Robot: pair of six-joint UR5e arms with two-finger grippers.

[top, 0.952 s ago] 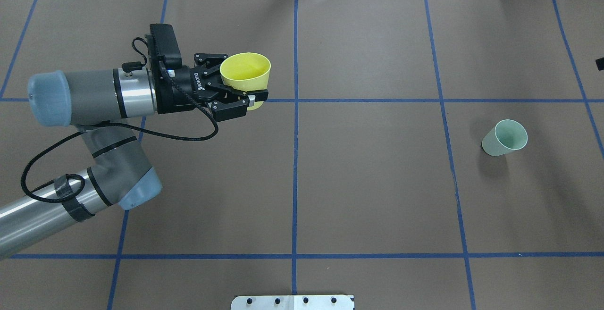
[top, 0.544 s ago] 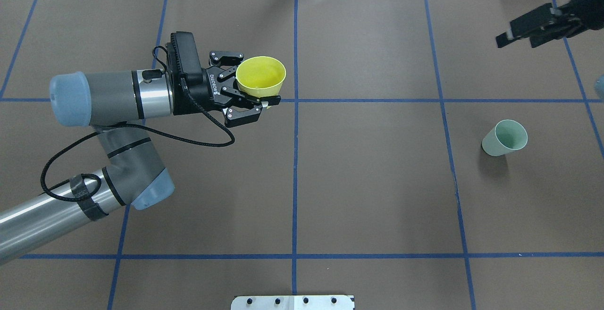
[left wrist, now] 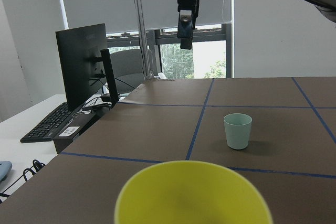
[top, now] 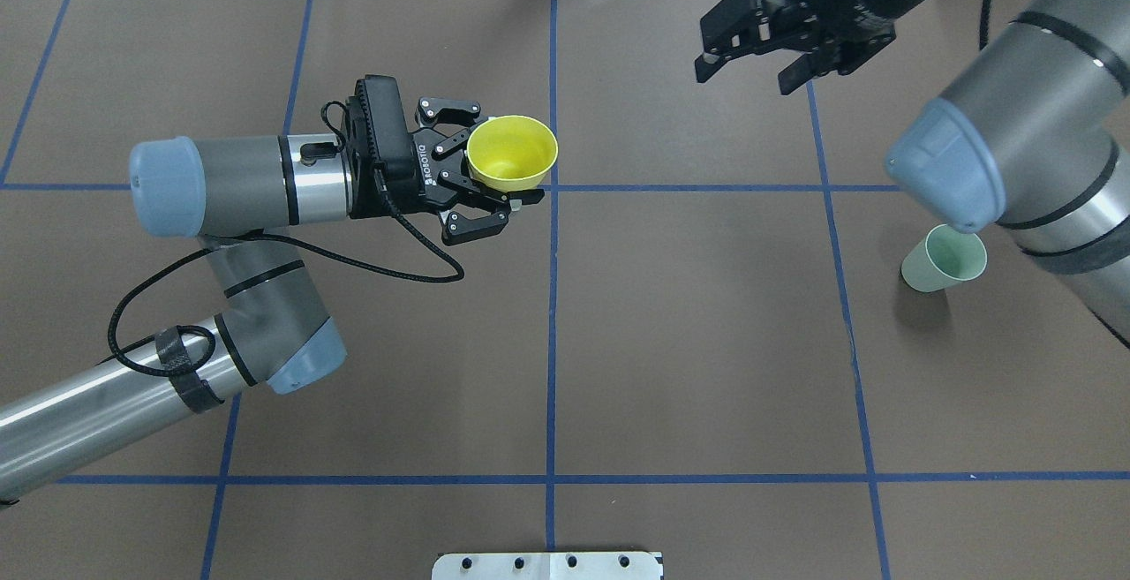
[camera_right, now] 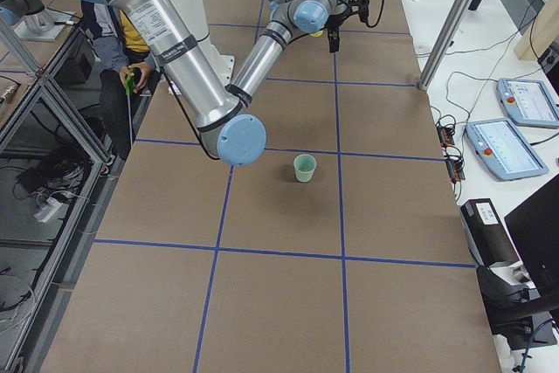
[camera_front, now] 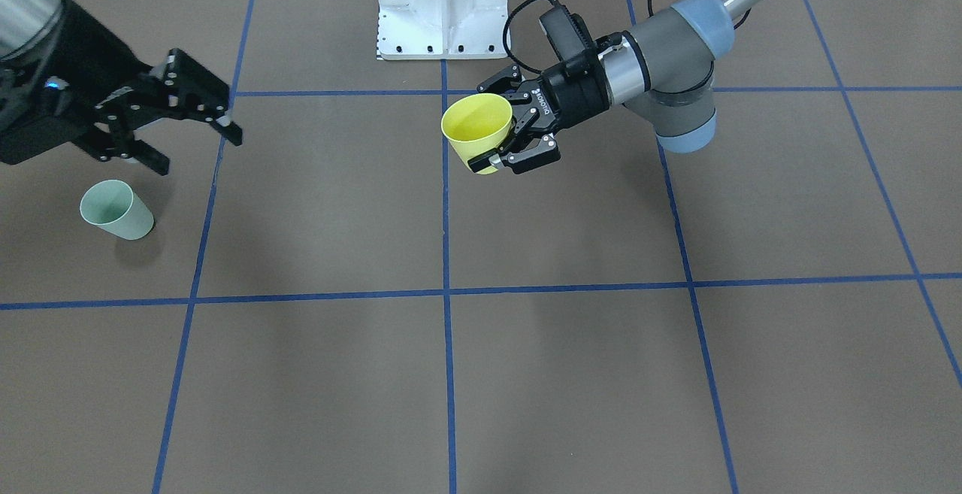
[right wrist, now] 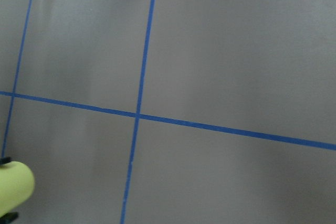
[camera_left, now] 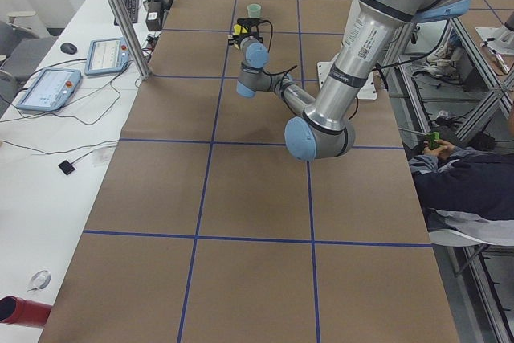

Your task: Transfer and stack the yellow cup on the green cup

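Left hand (top: 508, 161) gripping the yellow cup (top: 512, 154), cup up off the table (top: 689, 342) toward 11 o'clock, right hand (top: 742, 81) spread wide, holding nothing, at 1 o'clock, green cup (top: 940, 264) standing at 3 o'clock

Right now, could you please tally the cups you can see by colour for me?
yellow cup: 1
green cup: 1
Total: 2 cups
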